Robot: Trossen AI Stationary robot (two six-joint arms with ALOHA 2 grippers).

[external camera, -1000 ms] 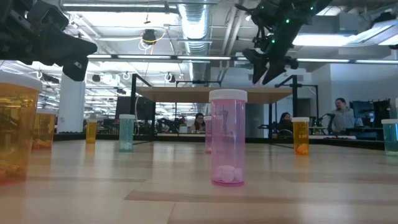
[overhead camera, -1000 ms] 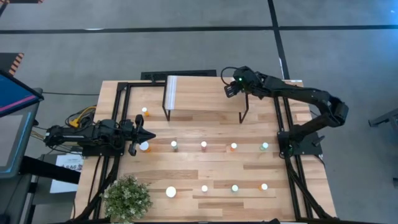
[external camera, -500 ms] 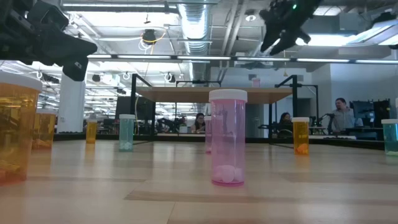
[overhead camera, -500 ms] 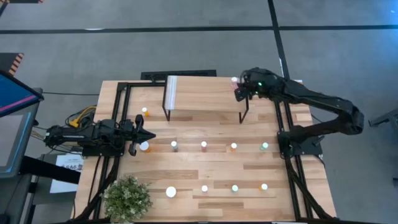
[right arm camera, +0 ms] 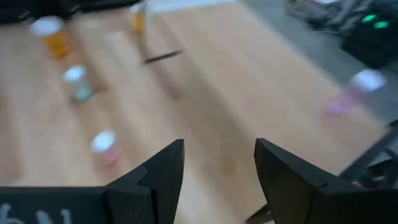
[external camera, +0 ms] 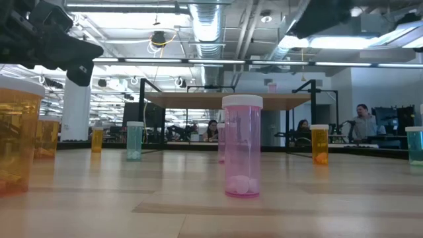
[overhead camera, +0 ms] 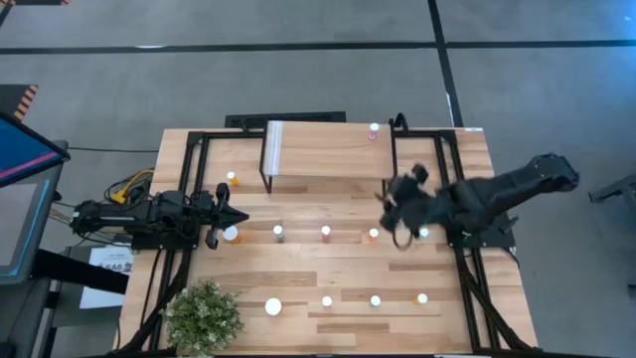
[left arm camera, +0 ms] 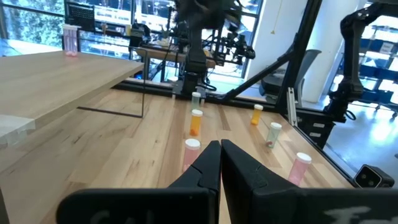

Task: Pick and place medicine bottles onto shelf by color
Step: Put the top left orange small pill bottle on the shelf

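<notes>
The shelf stands at the table's far side, and one pink bottle stands on its far right corner; it also shows in the right wrist view and the left wrist view. Small bottles stand in two rows on the table, among them a pink one and an orange one. My right gripper is open and empty, above the table near the shelf's right leg. My left gripper is shut and empty at the table's left, next to a larger orange bottle.
A potted plant stands at the near left corner. A black frame runs along the table's sides. In the low view a pink bottle stands close by, with a large orange one at the left. People sit in the room behind.
My right gripper has left the shelf's far right corner, risen and swung toward the near edge, and is now over the table near the middle row. The pink bottle stands alone on the shelf where the gripper was.
</notes>
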